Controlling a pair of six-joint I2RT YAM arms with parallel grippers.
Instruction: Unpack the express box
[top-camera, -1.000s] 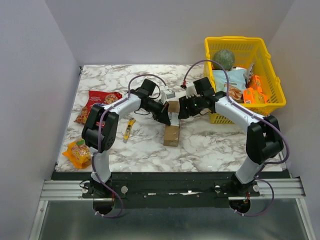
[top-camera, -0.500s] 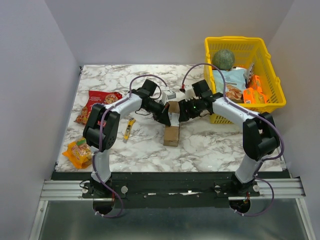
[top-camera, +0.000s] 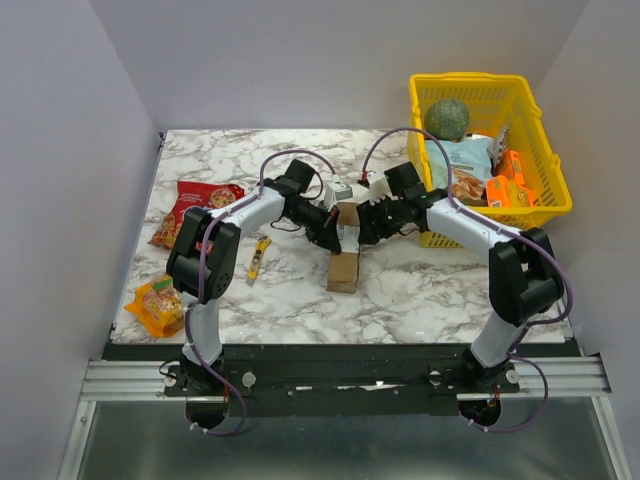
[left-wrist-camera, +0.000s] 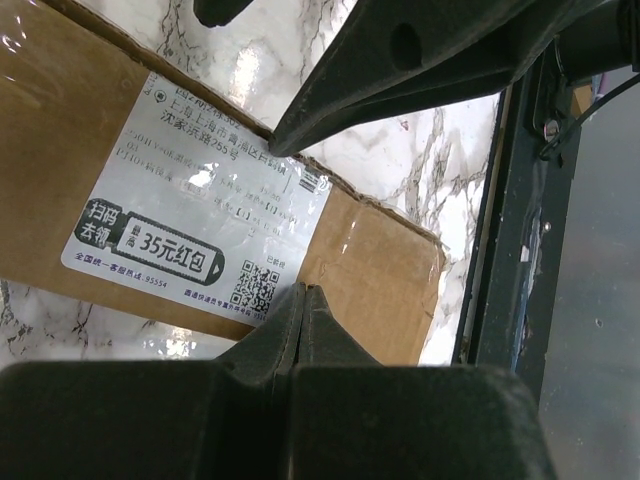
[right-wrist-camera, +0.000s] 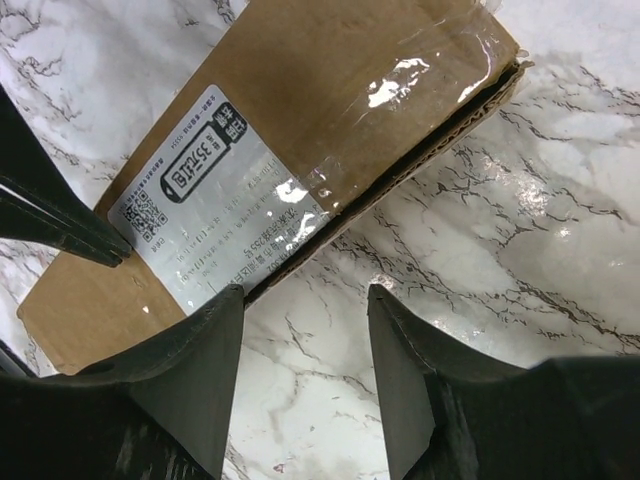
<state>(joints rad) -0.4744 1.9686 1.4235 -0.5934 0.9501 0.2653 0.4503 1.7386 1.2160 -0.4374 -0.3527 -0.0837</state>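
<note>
Nothing is unpacked yet, as far as I can see. The box (top-camera: 343, 268) lies flat in the middle of the surface (top-camera: 430, 290), between my two arms. Its flaps are down, and glossy clear tape (right-wrist-camera: 400, 80) runs over the top and the white label (right-wrist-camera: 215, 215). A dark gap shows under the lid's edge along the long right side, but the lid is still down, so I judge that opening it and taking out what is inside are both left to do.

My left gripper (left-wrist-camera: 303, 290) is pinched fully shut and holds nothing. Its tip sits at the long edge of the box, right by the label. My right gripper (right-wrist-camera: 305, 292) is partly open and holds nothing. One finger is at the opposite long edge of the box and the other is over bare marble.

A yellow utility knife (top-camera: 258, 258) lies untouched on the surface to the left of the box.

The yellow basket (top-camera: 414, 110) at the far right holds a round greenish ball (top-camera: 447, 118), a pale blue bag (top-camera: 465, 160) and orange packets (top-camera: 510, 187). A red snack bag (top-camera: 195, 205) and an orange one (top-camera: 157, 305) lie loose on the left of the surface. I cannot tell what is in the box.
</note>
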